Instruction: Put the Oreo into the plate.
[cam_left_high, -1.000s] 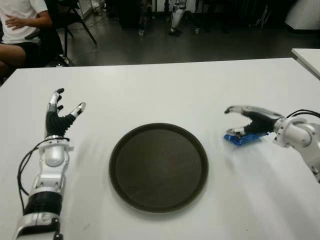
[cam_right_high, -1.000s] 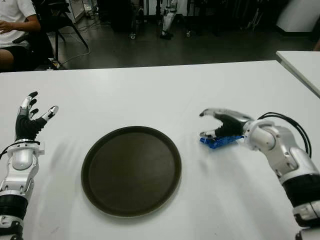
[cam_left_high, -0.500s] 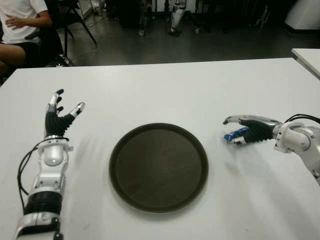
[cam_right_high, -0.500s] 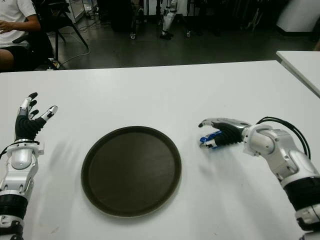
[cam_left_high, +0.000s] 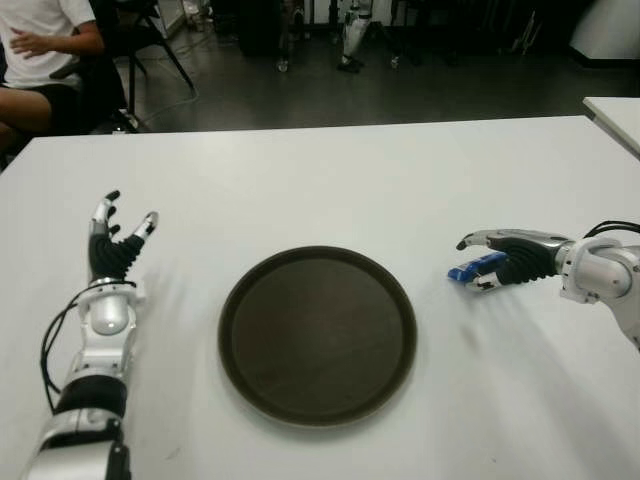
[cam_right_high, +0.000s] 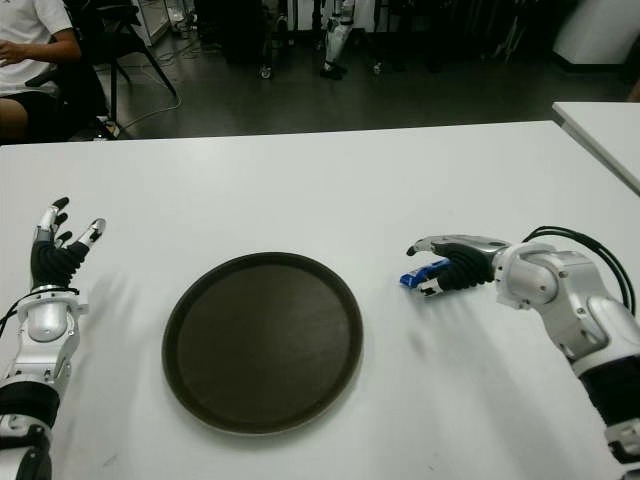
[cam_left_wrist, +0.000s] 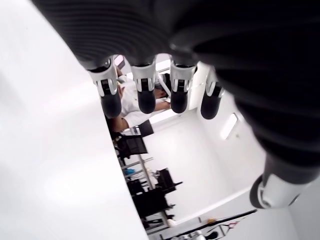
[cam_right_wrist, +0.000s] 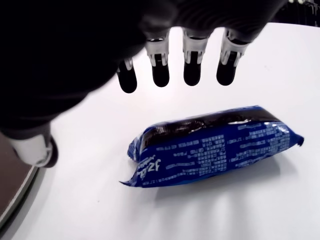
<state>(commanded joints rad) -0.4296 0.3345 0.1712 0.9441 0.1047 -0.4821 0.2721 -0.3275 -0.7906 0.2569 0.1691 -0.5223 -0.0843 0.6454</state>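
The Oreo (cam_right_wrist: 215, 145) is a blue packet lying flat on the white table (cam_left_high: 330, 180), right of the round dark plate (cam_left_high: 318, 335). My right hand (cam_left_high: 490, 262) hovers low over it, palm down, so only the packet's left end (cam_left_high: 463, 270) shows in the eye views. In the right wrist view the fingertips (cam_right_wrist: 161, 77) hang past the packet's far side with table showing between them and it; the thumb sits off to one side. The hand holds nothing. The plate is empty. My left hand (cam_left_high: 112, 240) shows at the far left of the plate, fingers spread and pointing up.
A seated person (cam_left_high: 40, 50) and a chair are beyond the table's far left corner. A second white table (cam_left_high: 615, 115) juts in at the far right. Black cables (cam_right_high: 575, 245) trail off my right wrist.
My right hand has dropped lower and flattened over the Oreo, covering most of it, then slid slightly right. My left hand has drifted a little to the left.
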